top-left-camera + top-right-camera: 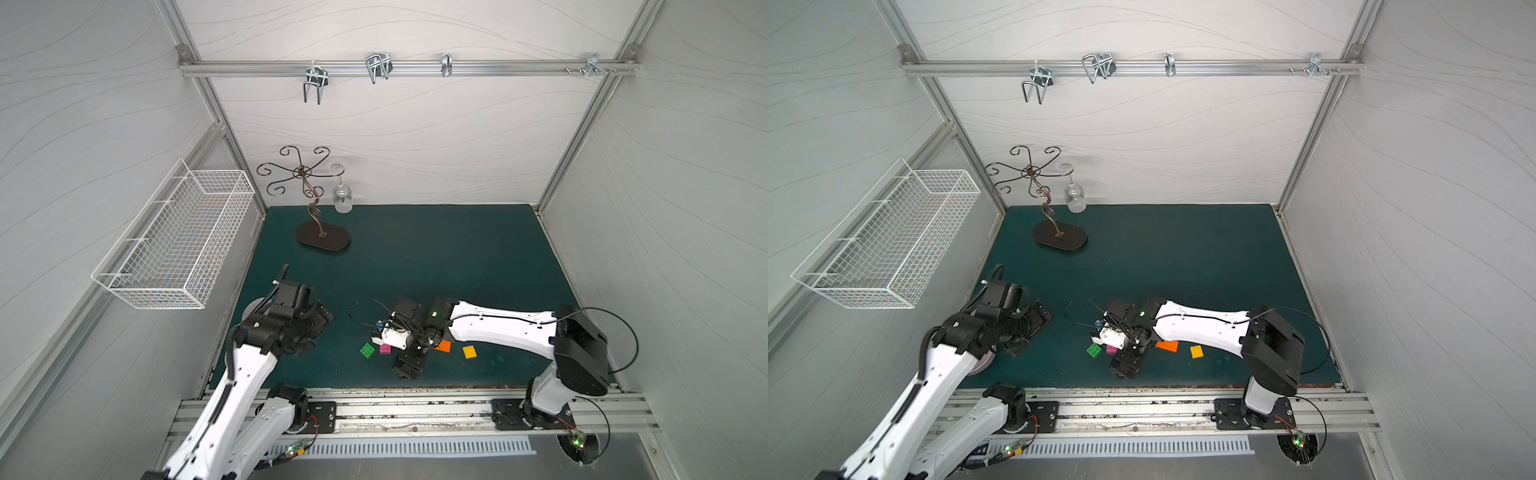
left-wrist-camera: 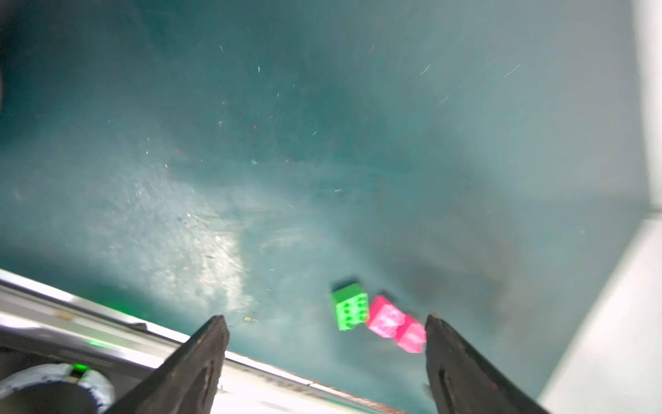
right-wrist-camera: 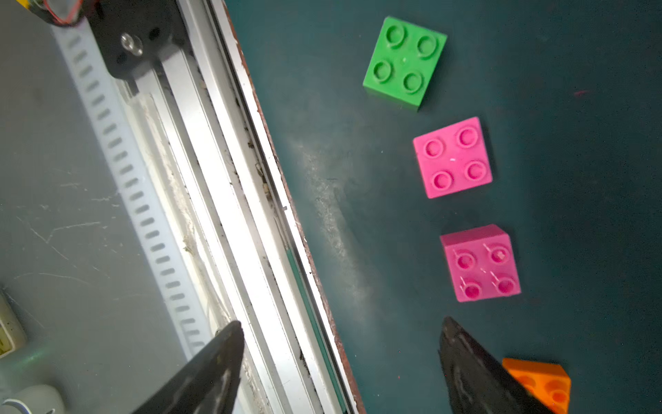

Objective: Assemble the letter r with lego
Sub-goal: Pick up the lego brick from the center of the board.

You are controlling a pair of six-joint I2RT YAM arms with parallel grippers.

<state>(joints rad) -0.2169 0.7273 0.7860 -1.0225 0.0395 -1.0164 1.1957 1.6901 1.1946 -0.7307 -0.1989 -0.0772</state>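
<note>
On teal mat (image 1: 415,257): lego bricks (image 3: 452,157) loose, unjoined, awaiting assembly; left gripper (image 2: 325,317), right gripper (image 3: 341,320) spread wide, empty, for pickup.

No writing, label, brand, number or sign can be read in any view (the studs of the green brick (image 3: 404,61) show as plain rings, with no lettering to make out).
</note>
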